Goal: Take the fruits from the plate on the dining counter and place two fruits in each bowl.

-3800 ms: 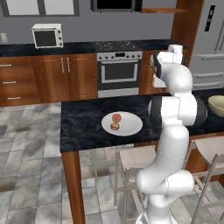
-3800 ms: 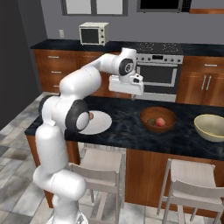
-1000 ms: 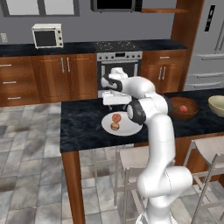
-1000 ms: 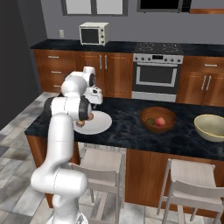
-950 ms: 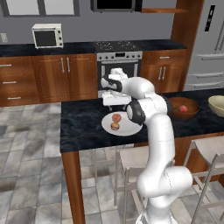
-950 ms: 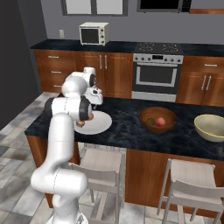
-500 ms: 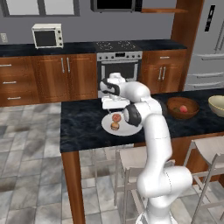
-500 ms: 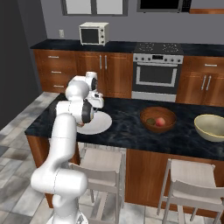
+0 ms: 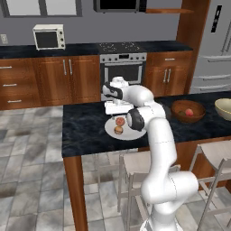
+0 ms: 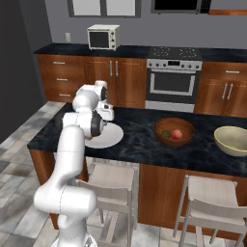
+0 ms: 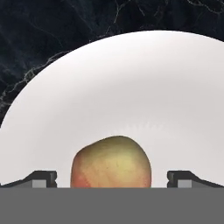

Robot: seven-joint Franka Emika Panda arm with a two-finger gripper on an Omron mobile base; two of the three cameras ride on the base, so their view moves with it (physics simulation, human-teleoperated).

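Observation:
On the dining counter (image 9: pixel 85 128) lies the white plate (image 9: pixel 128 134) with two fruits on it, a reddish one (image 9: pixel 120 121) and an orange-tan one (image 9: pixel 118 130). My gripper (image 9: pixel 119 116) hangs low over the reddish one, jaws open. In the hand view a yellow-red fruit (image 11: pixel 111 164) sits between the two fingertips (image 11: pixel 41 178) of the gripper (image 11: pixel 112 179), on the plate (image 11: pixel 131 87). The wooden bowl (image 10: pixel 174 140) holds a reddish fruit (image 10: pixel 177 134) and a darker one (image 10: pixel 166 133). The cream bowl (image 10: pixel 234 140) stands at the far right.
Stools (image 10: pixel 108 181) stand under the counter's near edge. Behind the counter run wooden cabinets, an oven (image 9: pixel 122 67) and a microwave (image 9: pixel 48 38). A fridge (image 9: pixel 212 49) stands at the back right. Bare black stone (image 10: pixel 140 140) lies between plate and wooden bowl.
The arm has swung from over the counter between the plate and the wooden bowl back above the plate. Over the last second the hand has come down closer to the fruit, jaws still open.

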